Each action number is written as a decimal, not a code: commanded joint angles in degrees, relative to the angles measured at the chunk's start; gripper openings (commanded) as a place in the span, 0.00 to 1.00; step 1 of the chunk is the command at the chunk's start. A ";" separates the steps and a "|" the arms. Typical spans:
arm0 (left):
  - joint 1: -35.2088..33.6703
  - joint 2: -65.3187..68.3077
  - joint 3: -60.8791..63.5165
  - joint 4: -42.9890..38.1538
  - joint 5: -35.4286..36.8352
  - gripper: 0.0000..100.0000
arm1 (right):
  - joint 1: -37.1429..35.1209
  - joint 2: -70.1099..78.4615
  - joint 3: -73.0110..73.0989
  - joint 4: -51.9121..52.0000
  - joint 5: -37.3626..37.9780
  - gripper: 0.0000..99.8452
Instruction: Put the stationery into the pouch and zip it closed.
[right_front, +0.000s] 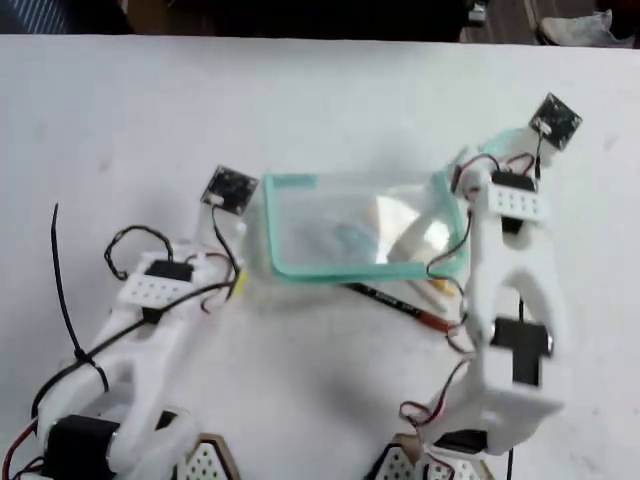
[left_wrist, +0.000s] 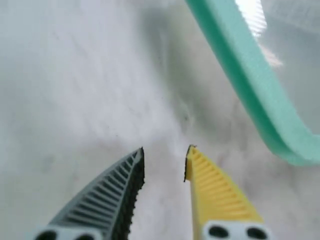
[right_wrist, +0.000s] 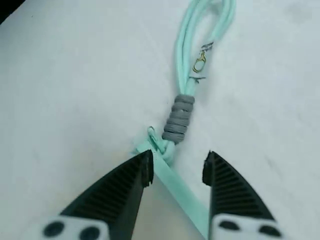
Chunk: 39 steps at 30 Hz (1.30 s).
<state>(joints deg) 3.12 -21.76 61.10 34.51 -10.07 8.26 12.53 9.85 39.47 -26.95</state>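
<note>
The pouch (right_front: 330, 270) lies at the centre of the high view on the white surface (right_front: 150, 110), with something pale showing through its clear face. A black pen (right_front: 385, 298) lies outside, just below its lower rim, so I judge the filling unfinished. I cannot tell whether the zip is closed. My right fingers (right_wrist: 125, 187) stand partly open astride the pouch's teal end by the pull cord (right_wrist: 182, 75), gripping nothing. My left fingers (left_wrist: 215, 185), likewise parted, hover empty beside its left corner.
</note>
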 joint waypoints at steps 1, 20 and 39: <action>0.84 -2.42 -0.44 -1.67 0.09 0.16 | -1.71 5.14 -12.57 5.93 -0.79 0.19; 0.84 -2.33 -0.53 -1.67 0.09 0.16 | -0.13 46.02 -68.75 34.86 -5.27 0.25; 0.92 -2.15 -0.70 -1.67 0.09 0.16 | -1.01 60.62 -88.88 42.07 -5.27 0.25</action>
<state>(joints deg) 3.12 -21.76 61.10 34.15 -10.07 7.74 72.57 -77.98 81.23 -32.22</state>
